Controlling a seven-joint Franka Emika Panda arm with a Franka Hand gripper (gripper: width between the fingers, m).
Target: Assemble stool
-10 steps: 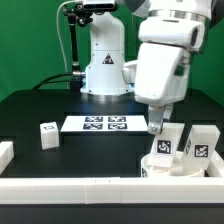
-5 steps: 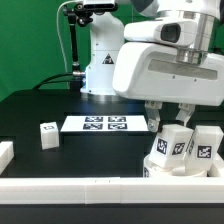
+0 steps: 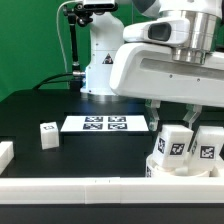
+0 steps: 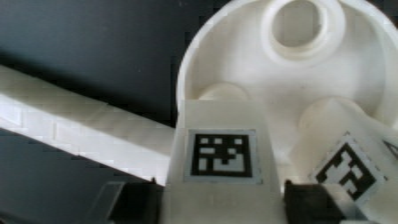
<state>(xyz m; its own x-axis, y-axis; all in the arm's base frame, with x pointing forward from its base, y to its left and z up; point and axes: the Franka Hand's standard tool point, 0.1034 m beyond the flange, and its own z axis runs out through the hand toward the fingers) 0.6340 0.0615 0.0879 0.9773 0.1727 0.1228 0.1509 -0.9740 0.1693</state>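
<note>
Gripper: jaws apart, flanking an upright leg in the seat near the table's front edge. Step, likely tightening: close squarely, twist without tilting

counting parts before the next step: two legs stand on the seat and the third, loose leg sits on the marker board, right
Not quite. The loose leg is not on the marker board; it stands on the black table beside it, apart, toward the exterior view's left. The exterior view shows this. A leg and a second leg do stand on the seat.
</note>
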